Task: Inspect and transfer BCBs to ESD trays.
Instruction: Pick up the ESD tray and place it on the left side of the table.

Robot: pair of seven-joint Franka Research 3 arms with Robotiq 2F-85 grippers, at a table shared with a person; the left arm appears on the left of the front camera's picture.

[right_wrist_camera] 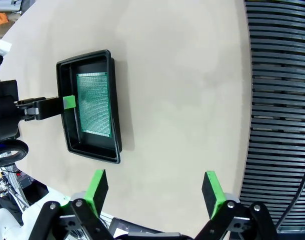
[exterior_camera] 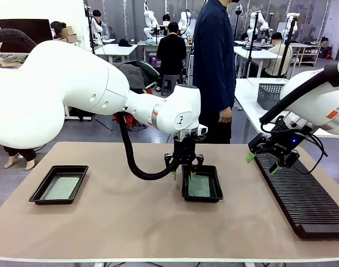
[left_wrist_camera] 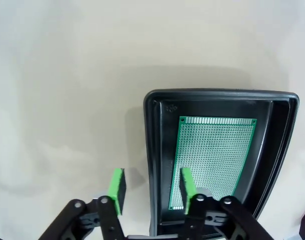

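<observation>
Two black ESD trays lie on the table, each with a green BCB flat on its floor. The left tray [exterior_camera: 40, 192] holds one BCB [exterior_camera: 61, 188]. The middle tray [exterior_camera: 202, 198] [left_wrist_camera: 155, 130] [right_wrist_camera: 115, 125] holds the other BCB [exterior_camera: 200, 186] [left_wrist_camera: 212, 155] [right_wrist_camera: 95, 105]. My left gripper [exterior_camera: 183, 173] [left_wrist_camera: 152, 189] stands astride that tray's left wall, one fingertip [left_wrist_camera: 117, 189] outside and the other inside over the board's edge, jaws apart and touching nothing. My right gripper [exterior_camera: 262, 163] [right_wrist_camera: 155, 186] hovers open and empty beside the rack.
A long black ribbed rack [exterior_camera: 303, 200] [right_wrist_camera: 280, 100] runs along the table's right side. A person [exterior_camera: 214, 67] stands at the far edge. A grey mesh basket [exterior_camera: 269, 94] sits on a table behind. Bare tabletop lies between the trays and at the front.
</observation>
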